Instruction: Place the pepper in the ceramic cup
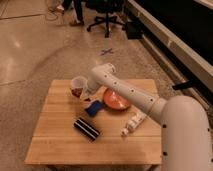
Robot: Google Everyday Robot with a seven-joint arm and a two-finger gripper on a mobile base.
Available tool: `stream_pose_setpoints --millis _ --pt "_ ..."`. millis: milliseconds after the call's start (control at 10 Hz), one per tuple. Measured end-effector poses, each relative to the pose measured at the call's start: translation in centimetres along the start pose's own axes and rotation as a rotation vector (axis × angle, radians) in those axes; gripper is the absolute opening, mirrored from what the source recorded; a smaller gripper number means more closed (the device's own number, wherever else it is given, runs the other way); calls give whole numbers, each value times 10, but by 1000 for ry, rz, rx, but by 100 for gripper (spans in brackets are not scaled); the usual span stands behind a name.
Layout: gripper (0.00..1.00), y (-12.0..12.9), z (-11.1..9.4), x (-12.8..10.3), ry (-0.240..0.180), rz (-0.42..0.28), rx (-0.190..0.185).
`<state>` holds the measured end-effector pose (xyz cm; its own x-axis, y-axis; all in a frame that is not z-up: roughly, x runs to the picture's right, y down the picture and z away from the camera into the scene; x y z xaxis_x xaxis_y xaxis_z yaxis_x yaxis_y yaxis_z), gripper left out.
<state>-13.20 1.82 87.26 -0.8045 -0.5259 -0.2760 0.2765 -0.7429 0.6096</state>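
Observation:
The white ceramic cup (78,83) stands upright near the far left edge of the wooden table (55,137). The small dark red pepper (75,92) hangs just in front of the cup's lower wall, close to it. My gripper (83,93) is at the end of the white arm that reaches in from the lower right, and it is shut on the pepper, right beside the cup. The arm's wrist hides part of the cup's right side.
A blue sponge (94,107) lies just below the gripper. An orange-red bowl (116,100) sits to the right under the arm. A black striped block (87,128) lies mid-table and a slim white bottle (132,124) lies on its side at the right.

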Motion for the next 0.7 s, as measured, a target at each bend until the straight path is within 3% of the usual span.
stream_pose_setpoints --millis 700 --pt "0 23 -33 9 83 -34 -1"
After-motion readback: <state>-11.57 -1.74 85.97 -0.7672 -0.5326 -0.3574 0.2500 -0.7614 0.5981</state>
